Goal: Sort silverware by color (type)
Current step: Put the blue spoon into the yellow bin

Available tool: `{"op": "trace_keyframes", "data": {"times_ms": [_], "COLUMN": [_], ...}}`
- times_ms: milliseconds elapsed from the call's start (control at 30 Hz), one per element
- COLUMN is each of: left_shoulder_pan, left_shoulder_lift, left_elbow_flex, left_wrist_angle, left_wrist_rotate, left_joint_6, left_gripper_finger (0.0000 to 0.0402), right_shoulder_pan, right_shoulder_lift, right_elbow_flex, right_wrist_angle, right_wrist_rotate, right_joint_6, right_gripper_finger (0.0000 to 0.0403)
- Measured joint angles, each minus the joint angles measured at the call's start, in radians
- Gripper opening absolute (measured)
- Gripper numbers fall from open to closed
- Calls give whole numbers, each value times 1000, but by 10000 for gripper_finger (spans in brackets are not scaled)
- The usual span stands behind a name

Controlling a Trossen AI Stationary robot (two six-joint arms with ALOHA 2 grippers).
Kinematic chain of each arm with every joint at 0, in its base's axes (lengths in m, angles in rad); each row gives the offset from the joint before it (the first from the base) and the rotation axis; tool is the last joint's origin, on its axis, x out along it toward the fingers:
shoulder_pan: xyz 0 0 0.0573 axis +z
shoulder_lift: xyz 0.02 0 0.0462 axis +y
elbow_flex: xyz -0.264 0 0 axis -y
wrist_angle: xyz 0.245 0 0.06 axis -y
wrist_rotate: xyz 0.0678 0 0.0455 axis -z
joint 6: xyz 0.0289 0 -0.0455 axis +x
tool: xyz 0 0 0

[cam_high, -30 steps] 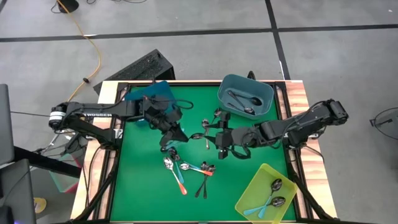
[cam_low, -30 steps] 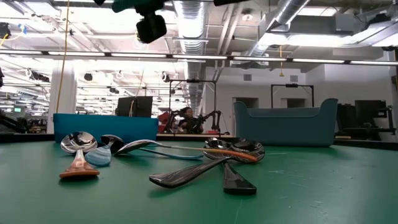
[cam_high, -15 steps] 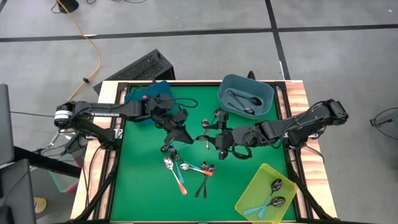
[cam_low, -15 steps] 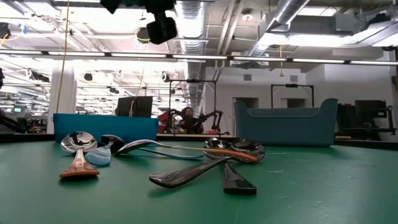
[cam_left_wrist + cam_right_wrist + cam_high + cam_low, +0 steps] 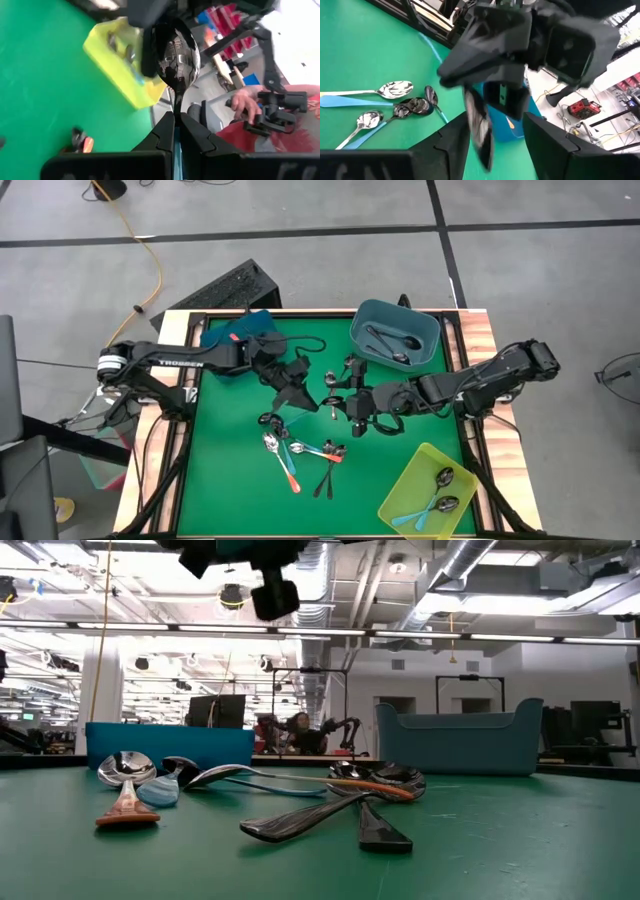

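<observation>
My left gripper [image 5: 303, 400] is over the middle of the green mat, shut on a light-blue-handled spoon [image 5: 177, 55] held clear of the table. My right gripper [image 5: 334, 398] faces it from the right, open. Its fingers [image 5: 454, 145] stand on either side of the spoon's bowl [image 5: 478, 125]; I see no touch. Several spoons [image 5: 300, 454] with orange-red, light blue and dark handles lie in a loose pile on the mat near the front; they also show in the low view [image 5: 300, 802]. My left gripper pinches the spoon's thin handle [image 5: 176, 106] between its two shut fingers. The shiny bowl sticks out beyond the fingertips toward my right gripper. The spoon is lifted clear of the mat.
A grey-blue bin [image 5: 395, 335] with dark spoons stands at the far right. A yellow-green bin [image 5: 410, 485] with blue-handled spoons stands at the near right. A blue bin [image 5: 240, 330] stands at the far left. A person's hand [image 5: 245, 102] shows beyond the table.
My left gripper has carried the blue-handled spoon toward the table's right edge, closing on my right gripper, which has kept still and open. The spoons on the mat have not moved.
</observation>
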Motion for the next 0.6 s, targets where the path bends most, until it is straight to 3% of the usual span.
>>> {"op": "trace_keyframes", "data": {"times_ms": [333, 600], "left_shoulder_pan": [-4, -4], "left_shoulder_lift": [44, 47], "left_elbow_flex": [0, -1], "left_wrist_angle": [20, 55], "left_wrist_rotate": [7, -2], "left_joint_6": [-23, -50], "left_gripper_finger": [0, 0], "right_shoulder_pan": [0, 2], "right_shoulder_lift": [0, 0], "right_elbow_flex": [0, 0], "right_wrist_angle": [-24, -68], "right_wrist_rotate": [-2, -4], "right_joint_6": [9, 65], "right_gripper_finger": [139, 35]}}
